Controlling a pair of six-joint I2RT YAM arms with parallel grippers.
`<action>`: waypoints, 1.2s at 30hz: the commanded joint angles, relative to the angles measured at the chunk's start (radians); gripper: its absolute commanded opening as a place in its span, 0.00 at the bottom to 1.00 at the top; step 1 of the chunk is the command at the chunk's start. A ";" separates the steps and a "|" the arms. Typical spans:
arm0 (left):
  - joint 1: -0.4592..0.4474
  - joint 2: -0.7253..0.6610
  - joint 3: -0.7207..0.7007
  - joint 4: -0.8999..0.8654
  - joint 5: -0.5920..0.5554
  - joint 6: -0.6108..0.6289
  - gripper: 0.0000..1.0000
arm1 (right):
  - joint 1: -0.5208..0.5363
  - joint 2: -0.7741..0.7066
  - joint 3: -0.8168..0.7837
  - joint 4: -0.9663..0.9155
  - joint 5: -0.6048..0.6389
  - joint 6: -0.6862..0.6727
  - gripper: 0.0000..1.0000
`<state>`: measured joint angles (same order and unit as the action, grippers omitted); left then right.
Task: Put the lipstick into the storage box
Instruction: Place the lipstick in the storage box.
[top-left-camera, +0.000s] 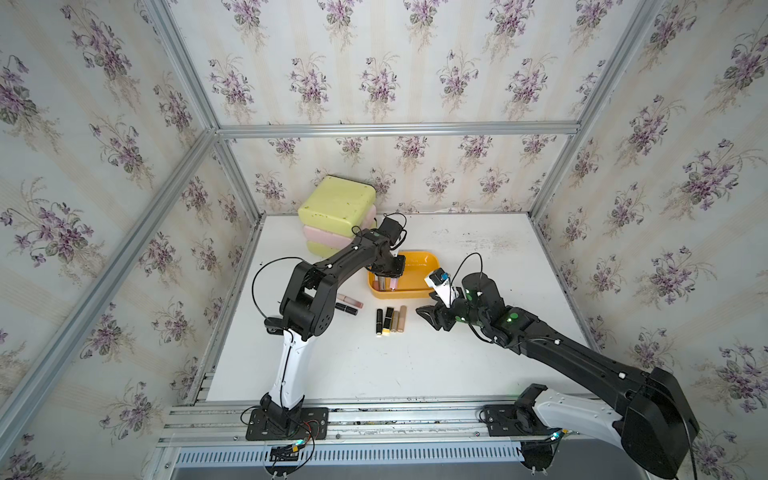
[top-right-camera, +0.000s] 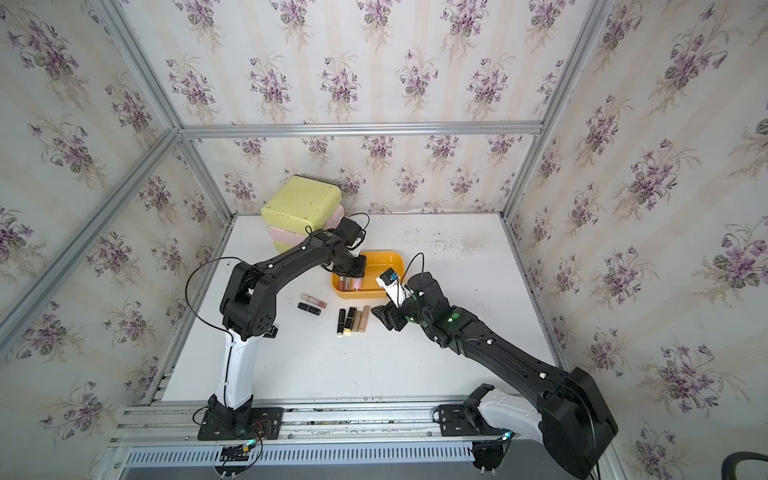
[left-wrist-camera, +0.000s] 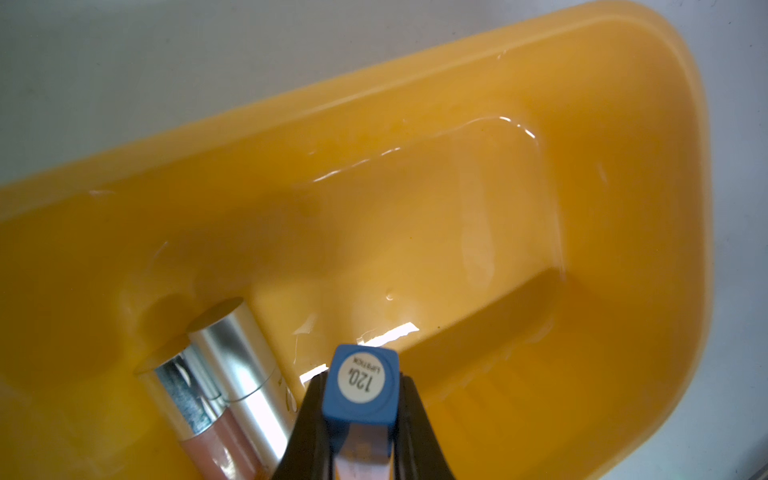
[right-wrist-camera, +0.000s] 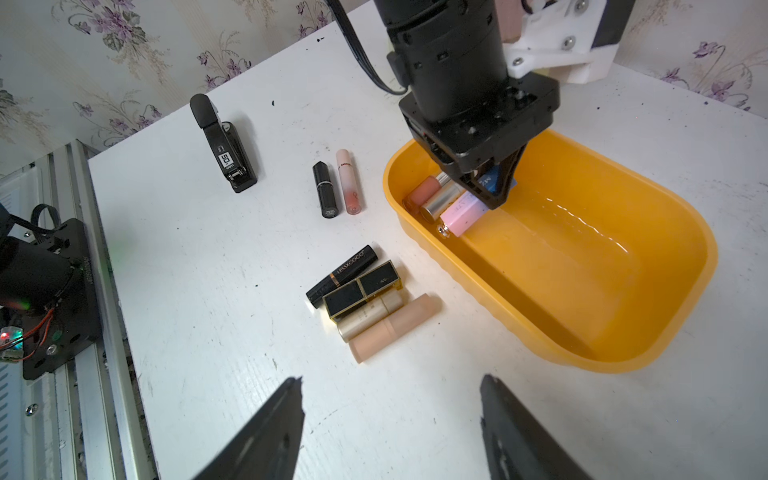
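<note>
Setting: white table (top-left-camera: 457, 365) inside an aluminium frame with floral wallpaper; all places below are given relative to the box.
Right gripper (right-wrist-camera: 390, 424): nearest the robot's base, well above bare table on the near side of the box, jaws spread apart with nothing between them.
Row of four (right-wrist-camera: 370, 299): four lipsticks lying side by side and touching, just off the box's near long wall; two black, one gold, one peach.
Pair (right-wrist-camera: 338, 183): a black lipstick and a pale pink tube lying parallel, off the box's left end, apart from the row.
Stapler (right-wrist-camera: 224, 145): black, on the table, further out from the box's left end than the pair.
Box (right-wrist-camera: 623, 361): orange-yellow, oblong with rounded corners, near the middle of the table; in both top views its right part holds nothing.
Left gripper (right-wrist-camera: 484, 193): reaching down into the box's left end, clamped on the lipstick.
Lipstick (right-wrist-camera: 463, 214): pink body with a blue cap, tilted, held inside the box at its left end; whether its lower end touches the floor cannot be told. In the left wrist view the blue cap end (left-wrist-camera: 360, 388) carries a round white label.
In the box: two tubes with silver caps (left-wrist-camera: 220, 374), lying side by side against the left end wall, just beside the held lipstick.
Stack (top-left-camera: 338, 214): pale green and pink lidded boxes piled at the table's far left corner, beyond the box.
</note>
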<state>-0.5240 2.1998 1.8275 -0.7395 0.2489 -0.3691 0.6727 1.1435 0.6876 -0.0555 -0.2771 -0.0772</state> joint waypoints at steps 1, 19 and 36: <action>0.002 0.016 0.008 -0.007 -0.015 0.002 0.02 | 0.001 0.010 0.010 -0.012 0.001 0.011 0.70; 0.009 0.021 0.000 -0.006 -0.014 -0.002 0.29 | 0.001 0.006 0.020 -0.030 -0.001 0.031 0.70; 0.009 -0.228 -0.129 0.035 -0.001 0.004 0.34 | 0.001 -0.022 0.078 -0.078 0.016 0.158 0.70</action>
<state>-0.5163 2.0140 1.7157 -0.7174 0.2432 -0.3748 0.6727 1.1286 0.7536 -0.1318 -0.2726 0.0307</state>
